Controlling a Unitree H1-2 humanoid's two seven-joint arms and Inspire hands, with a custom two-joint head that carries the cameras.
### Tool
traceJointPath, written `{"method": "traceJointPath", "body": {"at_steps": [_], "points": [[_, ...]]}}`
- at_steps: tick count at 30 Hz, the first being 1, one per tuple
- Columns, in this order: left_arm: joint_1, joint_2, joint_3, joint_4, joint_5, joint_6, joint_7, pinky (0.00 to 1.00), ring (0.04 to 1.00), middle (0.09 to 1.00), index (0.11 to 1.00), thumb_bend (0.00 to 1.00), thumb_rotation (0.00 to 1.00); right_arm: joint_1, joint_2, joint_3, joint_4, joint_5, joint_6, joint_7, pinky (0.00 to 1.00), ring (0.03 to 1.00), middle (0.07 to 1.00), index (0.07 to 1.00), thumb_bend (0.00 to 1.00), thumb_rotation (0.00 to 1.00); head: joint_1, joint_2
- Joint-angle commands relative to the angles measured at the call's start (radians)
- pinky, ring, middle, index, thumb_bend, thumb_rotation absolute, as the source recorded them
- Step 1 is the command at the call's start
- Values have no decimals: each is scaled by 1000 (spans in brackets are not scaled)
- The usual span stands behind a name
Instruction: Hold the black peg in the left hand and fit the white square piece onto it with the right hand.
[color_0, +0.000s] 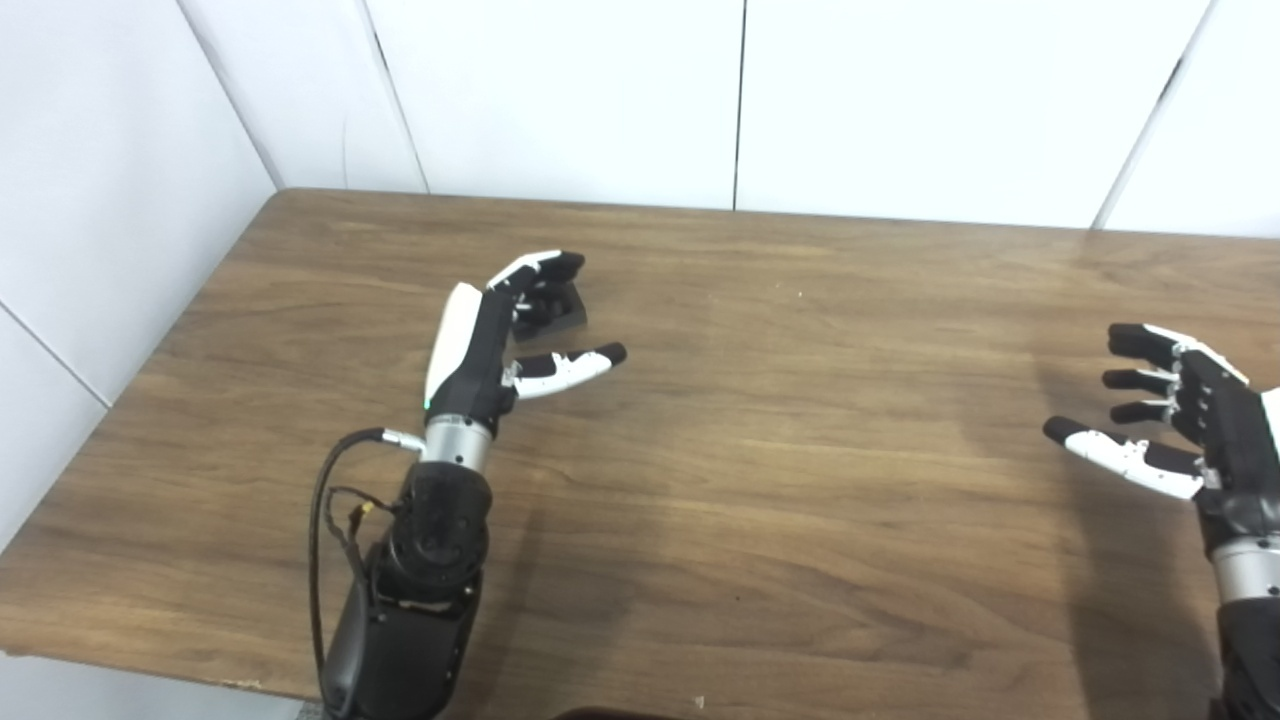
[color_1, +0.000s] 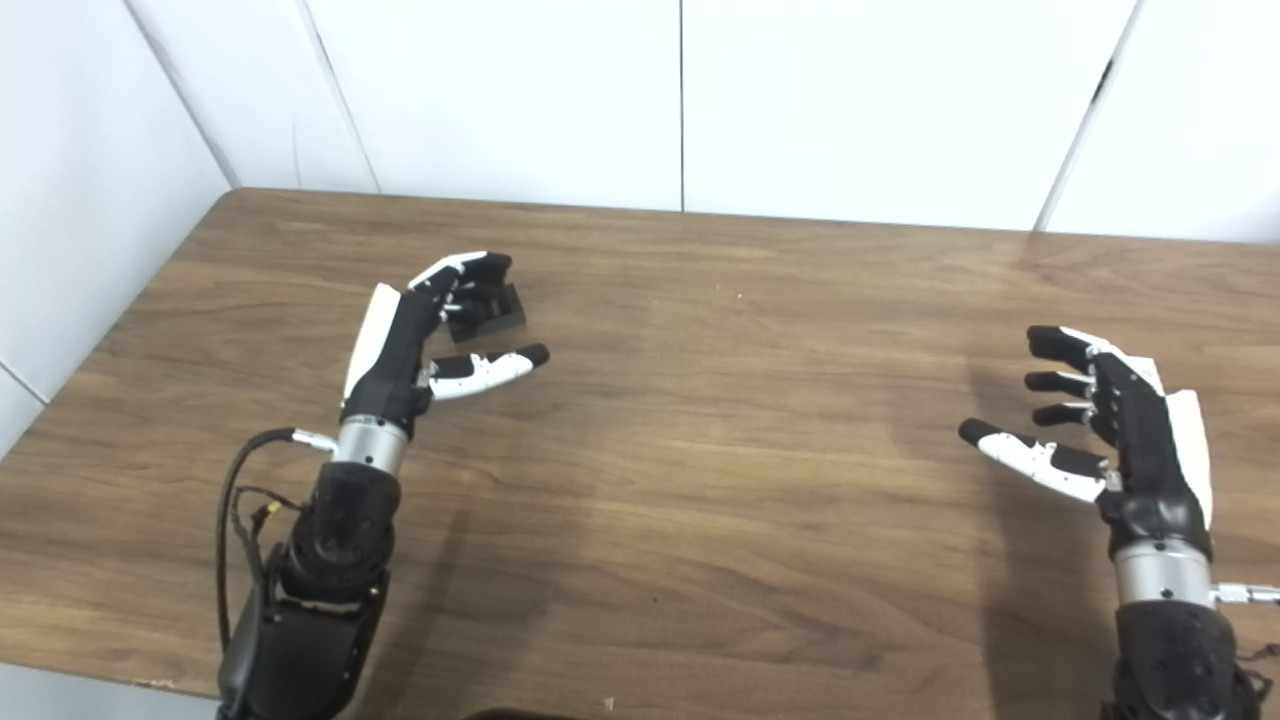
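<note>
The left hand (color_0: 500, 335) was stretched over the wooden desk (color_0: 800, 420) with its fingers (color_0: 540, 268) curled around the far side of a small black block, the black peg (color_0: 562, 308), which lay on the desk towards the far left. The thumb (color_0: 570, 367) stuck out clear of the peg, so the hand looked spread and not yet clamped; whether the fingers were touching the peg could not be told. The right hand (color_1: 1110, 420) hung released and empty over the right side of the desk, well apart from the peg. No white square piece showed in either view.

The step in hand seemed to be the pick-up of the peg. To do it well, the thumb should have closed against the side opposite the fingers, squarely, so the peg would not twist or skid on the smooth wood, leaving its top free for the fitting.
</note>
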Motion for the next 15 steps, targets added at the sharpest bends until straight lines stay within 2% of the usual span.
{"method": "traceJointPath", "body": {"at_steps": [1, 4, 8, 11, 15], "points": [[-52, 27, 13, -49, 19, 2, 4, 710, 772, 773, 739, 720, 134, -44, -17, -4, -36, -3, -1, 0, 551, 686, 762, 732, 632, 0, -1, 1], [-67, 47, 14, -52, 27, 12, -1, 705, 778, 778, 744, 723, 151, -43, -19, -5, -33, 0, -12, 1, 550, 686, 759, 732, 626, 0, -2, 1], [-95, 84, 8, -51, 75, 28, -5, 695, 782, 786, 746, 715, 143, -42, -17, -8, -42, 0, 5, 2, 547, 681, 762, 732, 629, 0, -4, -4], [-118, 122, -8, -56, 139, 76, -38, 710, 815, 813, 756, 706, 158, -41, -15, -9, -46, 7, 8, 4, 546, 683, 767, 735, 633, 0, -6, -6], [-152, 194, -70, -74, 292, 179, -128, 692, 869, 889, 792, 728, 292, -42, -14, -8, -49, 8, 12, 4, 546, 673, 763, 734, 638, 0, -7, -8]]}}
